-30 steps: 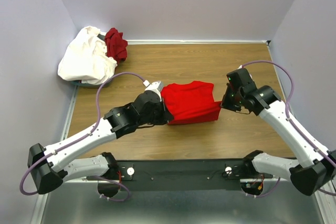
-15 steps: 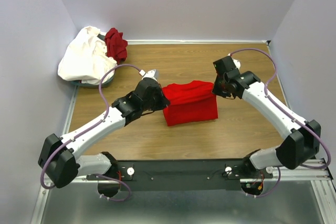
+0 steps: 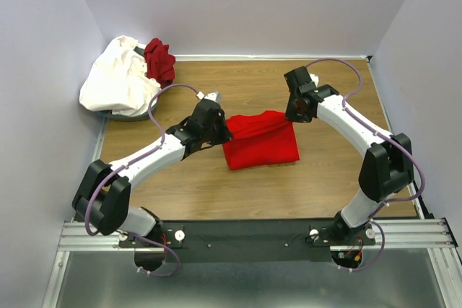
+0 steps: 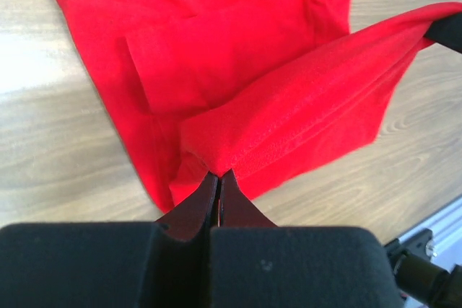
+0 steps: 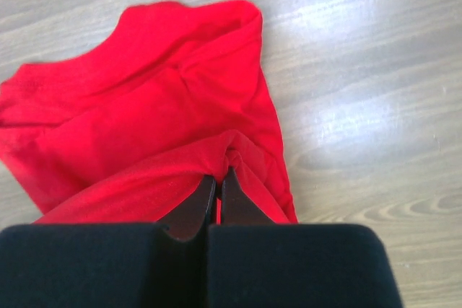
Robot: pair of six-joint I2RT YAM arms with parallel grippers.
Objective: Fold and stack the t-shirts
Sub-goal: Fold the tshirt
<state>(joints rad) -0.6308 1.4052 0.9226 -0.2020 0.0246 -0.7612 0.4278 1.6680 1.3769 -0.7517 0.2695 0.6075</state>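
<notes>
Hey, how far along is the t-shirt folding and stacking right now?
Done so far: the bright red t-shirt is partly folded into a rough rectangle. In hand: the left tool and right tool are each shut on its cloth, holding a fold lifted between them. Left: the white t-shirt and maroon t-shirt lie crumpled in the far-left corner, unfolded, and nothing is stacked.

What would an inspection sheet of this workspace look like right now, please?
Surface: wooden table, wood-grain top.
Job's things: red t-shirt partly folded mid-table, one edge stretched between both tools; white t-shirt and maroon t-shirt heaped at the far-left corner.
Clutter: nothing seen.
Tools: left tool shut on the red t-shirt; right tool likewise.
Cables: purple cables loop off both arms.
Surroundings: pale walls on three sides.
</notes>
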